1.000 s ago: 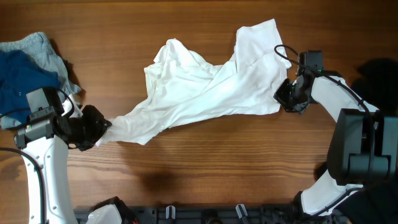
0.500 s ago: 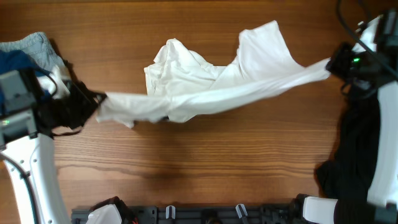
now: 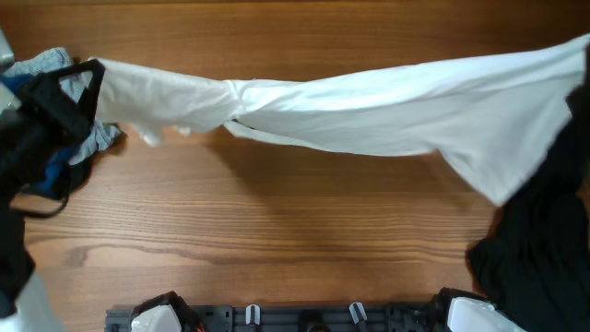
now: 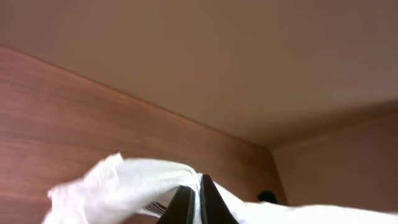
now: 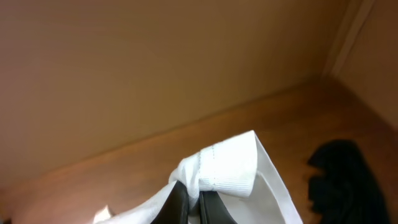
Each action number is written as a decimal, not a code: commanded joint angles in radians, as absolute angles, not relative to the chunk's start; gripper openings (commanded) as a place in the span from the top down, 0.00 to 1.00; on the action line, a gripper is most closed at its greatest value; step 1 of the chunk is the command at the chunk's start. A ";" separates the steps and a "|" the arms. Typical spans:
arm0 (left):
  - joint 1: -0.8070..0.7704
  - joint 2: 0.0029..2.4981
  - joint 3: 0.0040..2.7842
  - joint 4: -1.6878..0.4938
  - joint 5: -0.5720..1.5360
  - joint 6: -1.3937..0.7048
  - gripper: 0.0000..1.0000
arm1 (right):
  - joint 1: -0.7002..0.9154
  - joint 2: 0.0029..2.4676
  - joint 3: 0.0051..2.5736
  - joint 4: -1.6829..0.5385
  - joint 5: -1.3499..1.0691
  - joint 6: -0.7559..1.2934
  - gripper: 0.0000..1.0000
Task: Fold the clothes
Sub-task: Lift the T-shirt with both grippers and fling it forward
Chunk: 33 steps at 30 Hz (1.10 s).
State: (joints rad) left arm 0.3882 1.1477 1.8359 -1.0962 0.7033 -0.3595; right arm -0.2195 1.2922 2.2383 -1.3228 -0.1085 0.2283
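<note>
Spanning the overhead view, white shirt [image 3: 369, 111] taut, only wrist views show both jaws clamped on it

The large white fabric shirt [image 3: 369, 111] runs off the overhead view's right edge, so its far end is out of sight. Below it, a blurred black mass [image 3: 530, 240] cannot be told as arm or cloth. At left, the blurred dark left arm [image 3: 37, 129] covers most of the navy garment [image 3: 57, 164] and the light-blue garment [image 3: 48, 63]. Each wrist view's bottom edge cuts the left gripper [image 4: 198, 199] and the right gripper [image 5: 198, 202] down to pinched fingertips.
</note>
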 commanded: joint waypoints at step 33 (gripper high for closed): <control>0.217 1.829 2.355 -1.005 0.414 -0.292 0.96 | -0.200 1.953 2.489 -1.092 -0.081 0.194 0.96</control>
